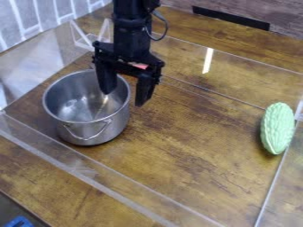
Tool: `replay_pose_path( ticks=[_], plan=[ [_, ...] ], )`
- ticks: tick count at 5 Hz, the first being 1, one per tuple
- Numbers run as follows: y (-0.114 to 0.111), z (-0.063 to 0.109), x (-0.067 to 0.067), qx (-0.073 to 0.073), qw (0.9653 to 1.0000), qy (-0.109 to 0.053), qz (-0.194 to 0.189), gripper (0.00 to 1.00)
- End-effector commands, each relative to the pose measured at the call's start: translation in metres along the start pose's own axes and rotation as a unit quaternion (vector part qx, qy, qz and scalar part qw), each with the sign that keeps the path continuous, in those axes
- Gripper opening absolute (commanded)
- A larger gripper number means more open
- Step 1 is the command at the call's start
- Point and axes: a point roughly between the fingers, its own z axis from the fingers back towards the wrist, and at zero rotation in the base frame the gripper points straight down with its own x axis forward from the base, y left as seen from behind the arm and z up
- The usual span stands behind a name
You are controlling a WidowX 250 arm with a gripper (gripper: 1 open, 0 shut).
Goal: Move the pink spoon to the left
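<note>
Single high camera, angled down across the tabletop (178,142)

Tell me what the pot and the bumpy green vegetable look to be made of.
The pot looks like metal, probably steel, with a smooth, fairly shiny finish: its grey wall catches soft highlights. The bumpy green vegetable has a pale, knobbly surface with little shine; it could be real or a plastic or rubber toy, and the picture doesn't settle which.

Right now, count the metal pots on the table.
1. The steel pot stands on the left side of the table, below the black gripper, whose fingers partly overlap it in this view.
</note>
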Motion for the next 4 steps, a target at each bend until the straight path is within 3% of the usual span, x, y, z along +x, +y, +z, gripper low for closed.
replay_pose_path(
  ticks=[1, 4],
  plan=[
    [0.008, 0.003, 0.003, 0.000, 0.9999, -0.016, 0.006, 1.00],
    [0.012, -0.019, 0.005, -0.002, 0.9996, -0.028, -0.001, 1.00]
  ],
)
